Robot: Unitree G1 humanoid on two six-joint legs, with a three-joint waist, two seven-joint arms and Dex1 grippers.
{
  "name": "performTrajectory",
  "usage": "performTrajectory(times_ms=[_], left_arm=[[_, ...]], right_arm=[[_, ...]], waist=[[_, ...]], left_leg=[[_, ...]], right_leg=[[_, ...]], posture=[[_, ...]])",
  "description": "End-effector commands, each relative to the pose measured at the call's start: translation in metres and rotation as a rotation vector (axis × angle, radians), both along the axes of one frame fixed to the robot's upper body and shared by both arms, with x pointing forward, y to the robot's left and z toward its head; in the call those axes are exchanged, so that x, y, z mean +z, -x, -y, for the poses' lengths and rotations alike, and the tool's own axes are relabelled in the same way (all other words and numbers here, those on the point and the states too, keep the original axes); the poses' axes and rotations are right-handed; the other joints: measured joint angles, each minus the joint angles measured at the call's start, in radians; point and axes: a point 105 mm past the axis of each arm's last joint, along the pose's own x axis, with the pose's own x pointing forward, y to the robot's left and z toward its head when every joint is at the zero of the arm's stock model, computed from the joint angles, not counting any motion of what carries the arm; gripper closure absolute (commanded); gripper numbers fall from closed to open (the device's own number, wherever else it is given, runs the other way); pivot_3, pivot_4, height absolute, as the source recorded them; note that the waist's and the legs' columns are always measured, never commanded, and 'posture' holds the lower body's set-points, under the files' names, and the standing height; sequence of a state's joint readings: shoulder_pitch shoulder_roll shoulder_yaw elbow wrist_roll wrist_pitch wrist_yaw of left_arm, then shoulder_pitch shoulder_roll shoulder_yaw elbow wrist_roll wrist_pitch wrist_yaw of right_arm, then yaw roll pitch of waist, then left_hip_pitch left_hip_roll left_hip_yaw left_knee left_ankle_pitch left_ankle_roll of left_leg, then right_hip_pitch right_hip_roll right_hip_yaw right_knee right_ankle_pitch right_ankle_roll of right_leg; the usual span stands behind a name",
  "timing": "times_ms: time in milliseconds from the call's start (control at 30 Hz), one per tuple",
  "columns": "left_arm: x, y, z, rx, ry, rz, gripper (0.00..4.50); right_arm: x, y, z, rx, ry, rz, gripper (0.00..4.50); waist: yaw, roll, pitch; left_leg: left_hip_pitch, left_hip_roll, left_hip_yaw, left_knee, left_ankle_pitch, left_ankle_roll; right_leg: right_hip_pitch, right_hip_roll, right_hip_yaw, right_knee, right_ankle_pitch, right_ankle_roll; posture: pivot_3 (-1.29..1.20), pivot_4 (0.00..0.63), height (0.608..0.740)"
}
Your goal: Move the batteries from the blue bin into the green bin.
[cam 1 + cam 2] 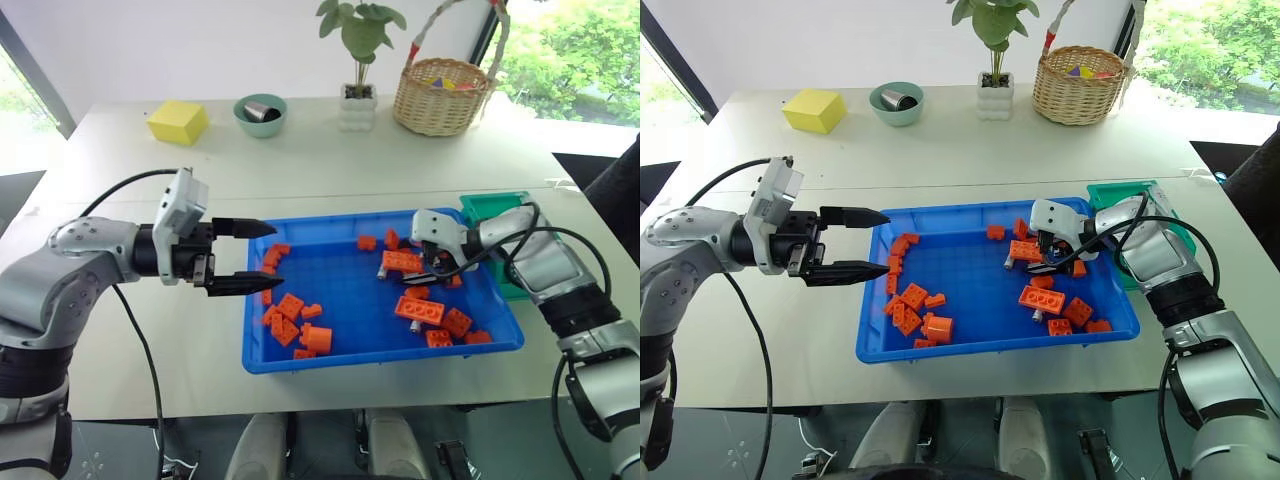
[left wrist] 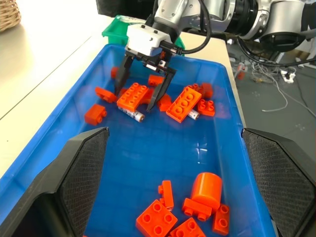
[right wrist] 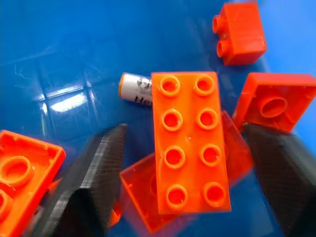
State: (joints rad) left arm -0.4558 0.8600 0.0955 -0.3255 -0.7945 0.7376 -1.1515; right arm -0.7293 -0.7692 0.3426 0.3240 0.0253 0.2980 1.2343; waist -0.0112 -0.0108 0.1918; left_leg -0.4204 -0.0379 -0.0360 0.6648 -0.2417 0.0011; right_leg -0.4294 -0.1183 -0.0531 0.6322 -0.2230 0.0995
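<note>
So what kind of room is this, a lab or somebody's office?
Probably a bright office or demo room rather than a workshop: a pale table beside a big window with trees outside, a potted plant and a wicker basket at its far edge, and loose cables on the floor.

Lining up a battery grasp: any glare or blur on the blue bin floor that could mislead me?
Right wrist view: white glare patches on the blue bin floor beside the battery, which is half hidden under an orange brick; the near fingers look soft. Left wrist view: small glints mid-floor, battery sharp.
</note>
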Motion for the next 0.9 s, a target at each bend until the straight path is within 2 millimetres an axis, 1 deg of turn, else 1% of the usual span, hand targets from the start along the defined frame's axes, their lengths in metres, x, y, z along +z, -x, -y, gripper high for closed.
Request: performTrajectory(times_ms=[33,67,233,267,333,367,400,433,467,500,533,633,733,800,833,900], left_arm=[[0.01,0.002,-0.002,0.0,0.001,0.047,0.0],[0.01,0.002,-0.002,-0.001,0.002,0.048,0.0],[0.011,0.0,-0.001,-0.005,0.005,0.051,0.0],[0.011,-0.001,-0.001,-0.005,0.006,0.051,0.0],[0.01,-0.002,0.0,-0.007,0.008,0.051,0.0],[0.01,-0.002,0.0,-0.008,0.01,0.05,0.0],[0.009,-0.002,0.001,-0.009,0.01,0.05,0.0],[0.009,-0.002,0.001,-0.011,0.013,0.05,0.0],[0.009,-0.003,0.002,-0.011,0.014,0.049,0.0],[0.008,-0.003,0.002,-0.012,0.015,0.05,0.0],[0.008,-0.003,0.003,-0.013,0.016,0.05,0.0],[0.008,-0.004,0.004,-0.015,0.021,0.054,0.0],[0.009,-0.004,0.004,-0.014,0.021,0.057,0.0],[0.009,-0.004,0.003,-0.012,0.021,0.058,0.0],[0.01,-0.004,0.003,-0.011,0.021,0.059,0.0],[0.009,-0.003,0.002,-0.009,0.019,0.059,0.0]], right_arm=[[0.021,-0.004,-0.002,-0.001,-0.038,0.057,2.81],[0.024,-0.004,-0.003,-0.002,-0.048,0.06,3.29],[0.038,0.001,-0.007,0.012,-0.081,0.076,3.29],[0.042,0.001,-0.011,0.018,-0.088,0.09,3.29],[0.053,0.003,-0.025,0.036,-0.129,0.114,3.29],[0.057,0.005,-0.037,0.048,-0.162,0.115,3.29],[0.06,0.006,-0.044,0.053,-0.183,0.112,3.29],[0.059,0.008,-0.056,0.062,-0.205,0.108,3.29],[0.057,0.009,-0.067,0.066,-0.218,0.104,3.29],[0.055,0.01,-0.073,0.066,-0.224,0.102,3.29],[0.049,0.009,-0.084,0.066,-0.227,0.101,3.29],[0.033,0.003,-0.108,0.033,-0.237,0.088,3.29],[0.024,-0.007,-0.117,-0.014,-0.227,0.099,1.68],[0.022,-0.014,-0.114,-0.035,-0.19,0.13,0.75],[0.024,-0.016,-0.111,-0.041,-0.182,0.139,0.21],[0.031,-0.019,-0.104,-0.059,-0.173,0.157,0.21]], waist=[[0.0,0.0,0.0],[0.0,0.0,0.0],[0.0,0.0,0.0],[0.0,0.0,0.0],[0.0,0.0,0.0],[0.0,0.0,0.0],[-0.003,0.0,0.0],[-0.004,0.0,0.0],[-0.004,0.0,0.0],[-0.004,0.0,0.0],[-0.002,0.0,0.0],[-0.001,0.0,0.0],[0.002,0.0,0.0],[0.002,0.0,0.0],[0.001,0.0,0.0],[-0.001,0.0,0.0]], left_leg=[[0.0,0.0,0.0,0.0,0.0,0.0],[0.0,0.0,0.0,0.0,0.0,0.0],[0.0,0.0,0.0,0.0,0.0,0.0],[0.0,0.0,0.0,0.0,0.0,0.0],[0.0,0.0,0.0,0.0,0.0,0.0],[0.0,0.0,0.0,0.0,0.0,0.0],[0.0,0.0,-0.001,0.0,0.0,0.0],[0.0,0.0,-0.001,0.0,0.0,0.0],[0.001,0.001,-0.003,0.0,0.0,0.0],[0.001,0.001,-0.004,0.0,0.0,0.0],[0.001,0.001,-0.004,0.0,0.0,0.0],[0.001,0.0,-0.005,0.0,0.0,0.0],[0.0,-0.001,-0.005,0.0,0.0,0.0],[0.0,-0.002,-0.006,0.0,0.0,-0.001],[0.0,-0.002,-0.006,0.0,0.001,-0.001],[0.0,-0.002,-0.006,0.0,0.001,-0.001]], right_leg=[[0.0,0.0,0.0,0.0,0.0,0.0],[0.0,0.0,0.0,0.0,0.0,0.0],[0.0,0.0,0.0,0.0,0.0,0.0],[0.0,0.0,0.0,0.0,0.0,0.0],[0.0,0.0,0.0,0.0,0.0,0.0],[0.0,0.0,0.0,0.0,0.0,0.0],[0.0,0.0,0.0,0.0,0.0,0.0],[0.0,0.0,0.0,0.0,0.0,0.0],[0.0,0.0,0.0,0.001,0.0,0.0],[0.0,0.0,0.0,0.001,0.0,0.0],[0.0,0.0,0.0,0.001,0.0,0.0],[0.0,0.0,0.0,0.002,0.0,0.0],[0.0,0.0,0.0,0.002,0.0,0.0],[0.0,0.0,0.0,0.002,0.0,0.0],[0.0,0.0,0.0,0.002,0.0,0.0],[0.0,0.0,0.0,0.002,0.0,0.0]], posture=[[0.0,0.15,0.702],[0.0,0.15,0.702],[0.0,0.15,0.702],[0.0,0.15,0.702],[0.0,0.15,0.702],[0.0,0.15,0.702],[0.0,0.15,0.702],[0.0,0.15,0.702],[0.0,0.15,0.702],[0.0,0.15,0.702],[0.0,0.15,0.702],[0.0,0.15,0.702],[0.0,0.15,0.702],[0.0,0.15,0.702],[0.0,0.15,0.702],[0.0,0.15,0.702]])
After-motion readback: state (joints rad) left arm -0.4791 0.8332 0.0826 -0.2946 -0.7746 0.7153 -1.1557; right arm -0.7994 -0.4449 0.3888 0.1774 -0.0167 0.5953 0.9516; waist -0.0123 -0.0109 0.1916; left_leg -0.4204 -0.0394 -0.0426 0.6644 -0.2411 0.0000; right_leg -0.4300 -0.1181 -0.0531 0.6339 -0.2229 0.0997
